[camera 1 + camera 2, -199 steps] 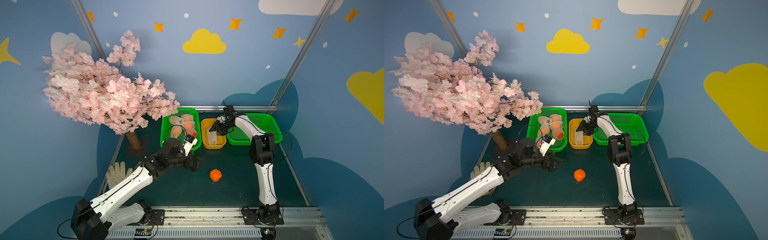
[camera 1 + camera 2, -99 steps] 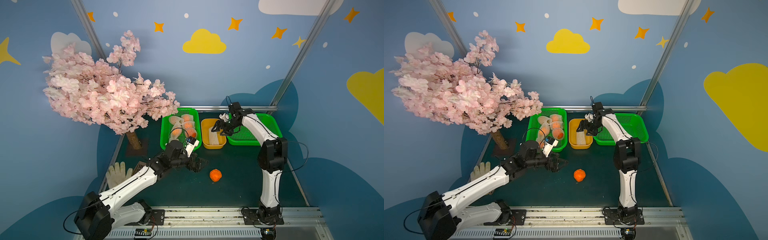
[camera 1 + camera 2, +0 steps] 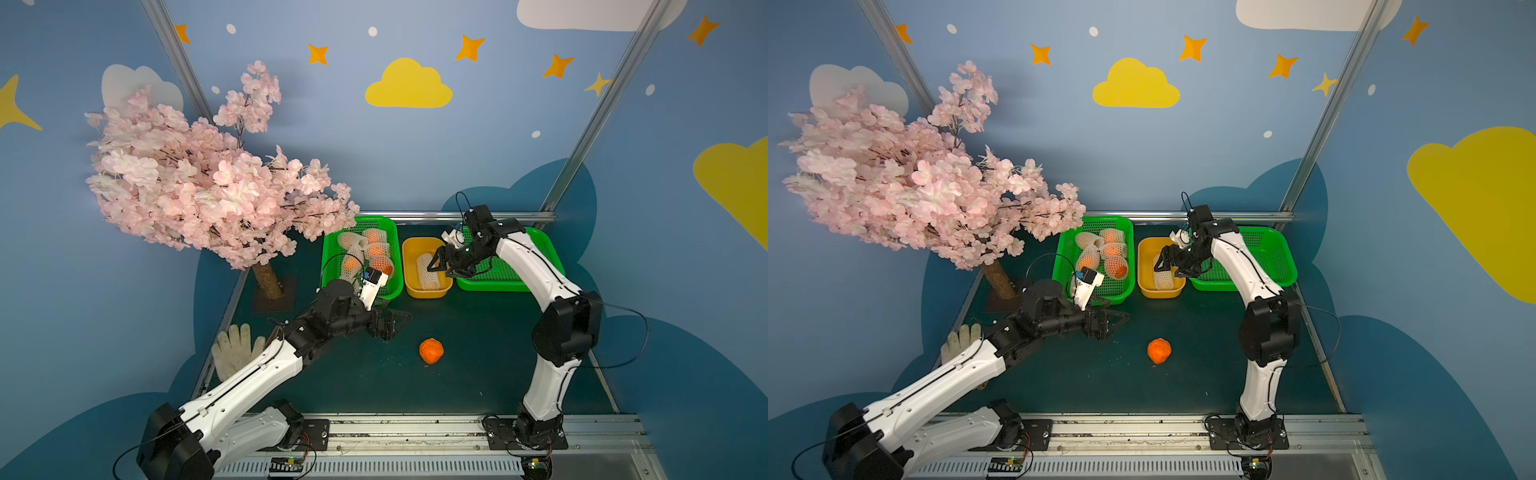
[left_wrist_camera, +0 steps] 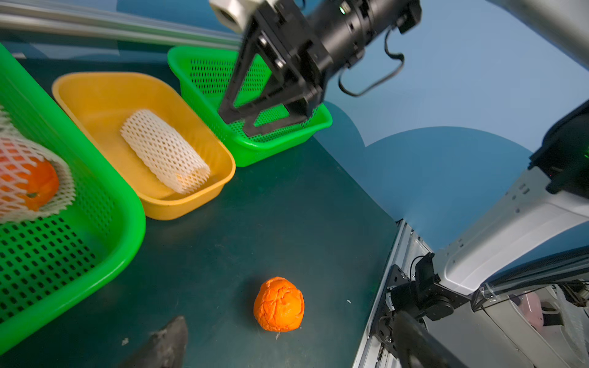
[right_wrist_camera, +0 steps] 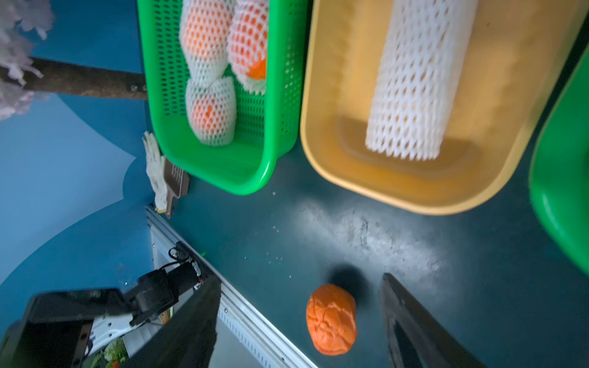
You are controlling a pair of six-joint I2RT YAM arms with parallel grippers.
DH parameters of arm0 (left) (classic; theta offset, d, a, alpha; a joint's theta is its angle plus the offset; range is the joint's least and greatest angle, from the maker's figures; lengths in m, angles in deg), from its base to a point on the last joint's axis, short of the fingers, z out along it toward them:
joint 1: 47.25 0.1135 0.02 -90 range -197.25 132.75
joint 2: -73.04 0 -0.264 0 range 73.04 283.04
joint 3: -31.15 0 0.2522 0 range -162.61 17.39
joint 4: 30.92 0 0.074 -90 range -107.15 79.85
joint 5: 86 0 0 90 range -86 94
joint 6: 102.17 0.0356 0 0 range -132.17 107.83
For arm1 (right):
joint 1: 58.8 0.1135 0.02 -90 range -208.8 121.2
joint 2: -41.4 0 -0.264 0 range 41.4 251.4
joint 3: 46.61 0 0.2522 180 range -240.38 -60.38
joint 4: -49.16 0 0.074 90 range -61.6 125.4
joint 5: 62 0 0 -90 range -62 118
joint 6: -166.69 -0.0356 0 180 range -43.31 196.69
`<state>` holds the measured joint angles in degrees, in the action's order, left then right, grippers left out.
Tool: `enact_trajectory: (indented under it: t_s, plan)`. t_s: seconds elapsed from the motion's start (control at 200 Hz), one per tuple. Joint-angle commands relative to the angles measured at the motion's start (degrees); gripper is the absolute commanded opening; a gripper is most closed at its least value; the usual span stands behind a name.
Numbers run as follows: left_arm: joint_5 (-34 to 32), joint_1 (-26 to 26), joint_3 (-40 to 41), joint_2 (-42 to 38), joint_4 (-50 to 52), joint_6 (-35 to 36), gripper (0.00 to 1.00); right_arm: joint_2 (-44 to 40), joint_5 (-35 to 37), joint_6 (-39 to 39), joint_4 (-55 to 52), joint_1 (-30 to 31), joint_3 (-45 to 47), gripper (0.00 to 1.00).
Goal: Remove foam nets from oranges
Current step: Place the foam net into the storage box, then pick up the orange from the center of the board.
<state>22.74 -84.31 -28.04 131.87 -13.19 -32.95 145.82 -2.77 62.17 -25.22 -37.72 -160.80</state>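
Right claw (image 3: 441, 269) hangs wide and empty over the tub (image 4: 95, 92), where a loose net (image 4: 164, 151) lies discarded; left claw (image 3: 397, 326), also wide, faces the bare orange (image 3: 431, 351) on the mat (image 3: 478, 374).

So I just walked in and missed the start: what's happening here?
The robot is taking foam nets off oranges. One bare orange lies on the mat; an empty foam net sits in the yellow tub. The right gripper hangs open by that tub, the left gripper open above the mat. More netted ones wait in the green basket.
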Motion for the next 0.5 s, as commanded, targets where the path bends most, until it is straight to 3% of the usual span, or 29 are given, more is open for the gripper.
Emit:
enact_trajectory:
  t_s: [0.0,0.235,0.496]
  plan:
    - [-2.94,0.89,-2.49,-3.02,2.28,2.33,1.0,-6.82,0.09,1.86,-3.25,1.56,8.23,0.78]
    - [-4.16,2.36,-5.06,-6.18,4.55,6.08,1.0,-22.34,2.87,2.81,1.96,6.44,29.04,0.8]
    - [-3.26,2.89,-7.81,-4.87,5.69,8.97,1.0,-25.37,-1.83,0.23,11.43,11.26,42.1,0.8]
